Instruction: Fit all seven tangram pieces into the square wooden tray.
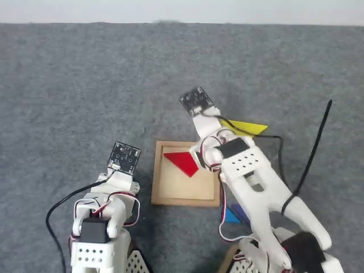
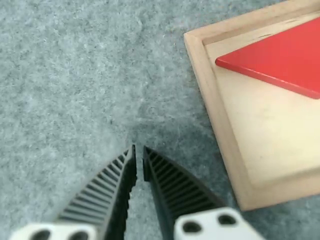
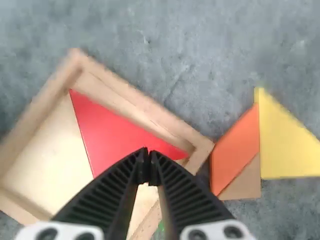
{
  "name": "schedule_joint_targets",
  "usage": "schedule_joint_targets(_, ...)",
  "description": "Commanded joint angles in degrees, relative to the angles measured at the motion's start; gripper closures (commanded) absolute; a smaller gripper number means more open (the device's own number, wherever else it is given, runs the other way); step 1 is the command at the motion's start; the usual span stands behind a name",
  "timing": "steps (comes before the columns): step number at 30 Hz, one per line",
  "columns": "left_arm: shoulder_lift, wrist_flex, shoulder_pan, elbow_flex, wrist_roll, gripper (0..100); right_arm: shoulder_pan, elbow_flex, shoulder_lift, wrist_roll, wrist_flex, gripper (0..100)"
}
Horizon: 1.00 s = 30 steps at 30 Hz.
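The square wooden tray lies between the two arms, with a red triangle in its far part. My right gripper is shut with nothing in it and hovers over the red triangle near the tray's rim. My left gripper is also shut and empty, above bare carpet beside the tray's rim. Just outside a tray corner lie an orange piece, a yellow triangle and a tan piece, touching each other. A blue piece peeks out under the right arm.
Grey carpet covers the table, with wide free room to the far side and left. The right arm's body and a black cable stretch along the tray's right side.
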Motion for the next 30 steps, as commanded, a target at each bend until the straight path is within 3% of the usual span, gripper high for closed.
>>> schedule_joint_targets(1,-0.97,0.18,-0.35,-0.57,-0.44,98,0.57,0.18,1.71,1.58,1.36,99.1)
schedule_joint_targets(14,-0.97,0.18,-0.26,-0.57,-0.44,98,0.66,-9.58,20.79,1.67,0.22,99.1)
schedule_joint_targets(20,-0.97,0.18,-0.35,-0.57,-0.44,98,4.35,-16.44,26.42,2.02,0.40,99.1)
schedule_joint_targets(30,-0.97,0.18,-0.35,-0.57,-0.44,98,4.53,-20.31,26.24,5.71,0.48,98.9)
